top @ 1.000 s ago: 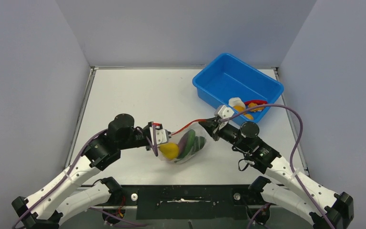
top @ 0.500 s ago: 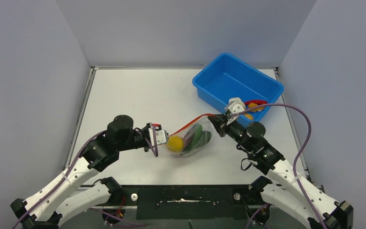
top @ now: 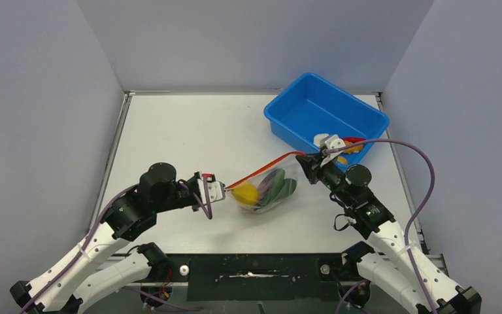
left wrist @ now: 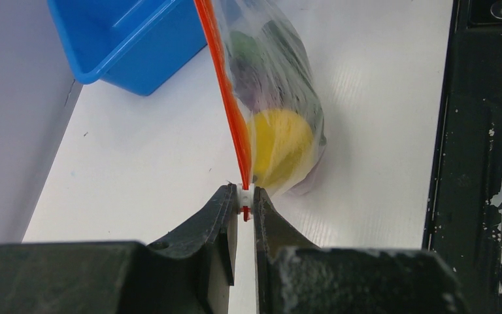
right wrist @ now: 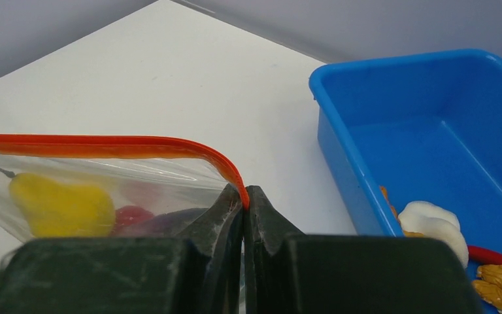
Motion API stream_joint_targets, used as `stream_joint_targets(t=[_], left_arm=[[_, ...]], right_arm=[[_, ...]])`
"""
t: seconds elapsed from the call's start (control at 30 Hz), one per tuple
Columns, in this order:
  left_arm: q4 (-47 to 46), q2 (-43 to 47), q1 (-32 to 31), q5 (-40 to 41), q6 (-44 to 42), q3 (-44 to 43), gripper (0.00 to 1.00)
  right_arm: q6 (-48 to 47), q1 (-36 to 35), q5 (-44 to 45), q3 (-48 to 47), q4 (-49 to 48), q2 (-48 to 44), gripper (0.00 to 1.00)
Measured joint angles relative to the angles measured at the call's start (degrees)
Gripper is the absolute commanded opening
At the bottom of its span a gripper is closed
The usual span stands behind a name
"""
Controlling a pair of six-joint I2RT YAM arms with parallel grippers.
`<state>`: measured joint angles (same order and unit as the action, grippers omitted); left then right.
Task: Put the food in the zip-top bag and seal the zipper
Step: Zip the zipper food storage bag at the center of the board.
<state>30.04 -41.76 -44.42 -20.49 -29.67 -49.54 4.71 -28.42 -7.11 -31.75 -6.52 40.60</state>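
Right hand (top: pixel 307 162) pinches zipper (top: pixel 261 169) just beside blue tub (top: pixel 315 115)

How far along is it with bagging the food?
Partly done: a yellow piece, plus purple and green ones, are inside the bag. In hand: the left gripper and right gripper each pinch one end of the zipper, holding the bag stretched between them. Left: loose pieces, white, orange and red, lie in the tub, and I cannot tell whether the zipper is sealed.
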Motion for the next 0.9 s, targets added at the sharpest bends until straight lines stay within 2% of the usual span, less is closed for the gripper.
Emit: stream_joint_targets(t=[0.3,0.53,0.6,0.7,0.9], left_arm=[[-0.1,1.1,0.0,2.4,0.7,1.2,0.00],[-0.3,7.0,0.0,2.5,4.8,3.4,0.00],[-1.3,8.4,0.0,2.5,6.8,3.6,0.00],[-3.6,9.1,0.0,2.7,9.9,4.6,0.00],[-4.5,4.4,0.0,8.3,16.6,5.2,0.00]], right_arm=[[2.3,2.4,-4.4,0.0,3.8,-0.2,0.00],[4.4,2.9,-10.1,-0.4,7.1,-3.5,0.01],[5.0,3.1,-11.3,-1.5,7.5,-3.5,0.09],[5.0,3.5,-11.8,-3.3,7.2,-1.6,0.29],[4.9,4.9,-9.6,-4.0,6.3,3.7,0.57]])
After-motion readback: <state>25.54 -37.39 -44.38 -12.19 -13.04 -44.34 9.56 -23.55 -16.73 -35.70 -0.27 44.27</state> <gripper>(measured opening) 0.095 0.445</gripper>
